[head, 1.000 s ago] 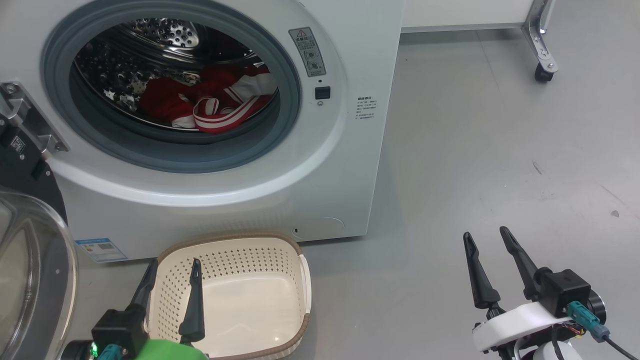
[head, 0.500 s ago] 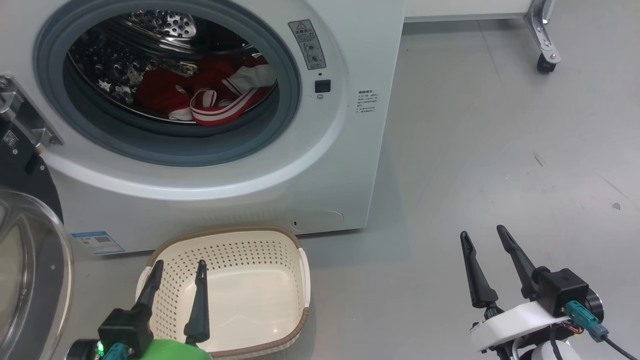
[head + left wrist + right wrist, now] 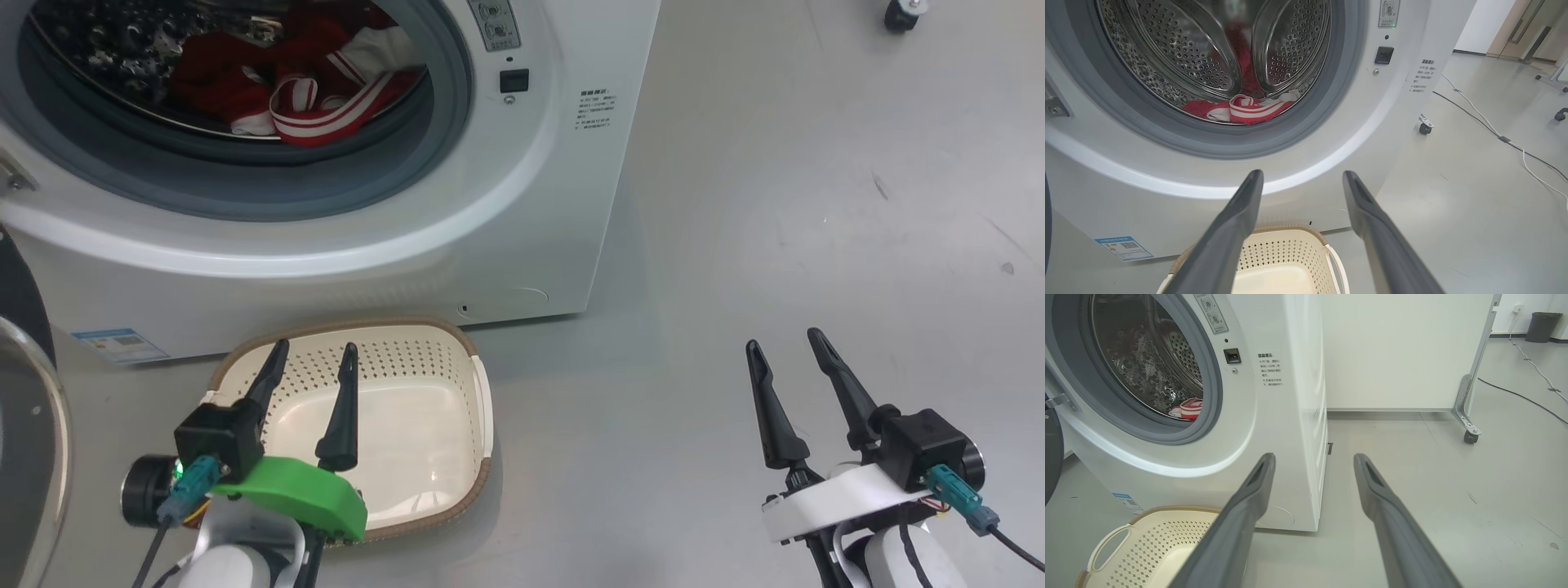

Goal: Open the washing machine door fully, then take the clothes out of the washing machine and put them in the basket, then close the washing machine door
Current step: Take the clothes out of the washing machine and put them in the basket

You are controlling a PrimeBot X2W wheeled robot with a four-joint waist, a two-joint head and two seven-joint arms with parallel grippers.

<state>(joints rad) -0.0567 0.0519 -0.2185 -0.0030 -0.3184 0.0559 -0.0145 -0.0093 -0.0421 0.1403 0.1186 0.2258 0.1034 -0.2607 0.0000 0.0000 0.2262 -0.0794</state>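
- Grey floor (image 3: 775, 204) under everything; scuffed in places
- White washing machine (image 3: 531, 204) at the upper left of the head view; drum mouth wide open, grey seal bared; small blue label low on its front
- Round washing machine door (image 3: 28, 457) swung out at the far left edge; black rim and bulging clear glass partly cut off by the frame
- Cream basket (image 3: 408, 359) on the floor just in front of the machine, below the drum mouth; empty
- Red clothes (image 3: 314, 122) with white striped trim, bunched at the bottom of the steel drum, near its front lip
- Green-mounted left gripper (image 3: 317, 345) above the basket's left half; fingers spread wide, holding nothing
- White-mounted right gripper (image 3: 782, 339) over bare floor, well apart from the basket on its right; fingers likewise spread, empty
- Black caster wheel (image 3: 898, 15) at the top right edge
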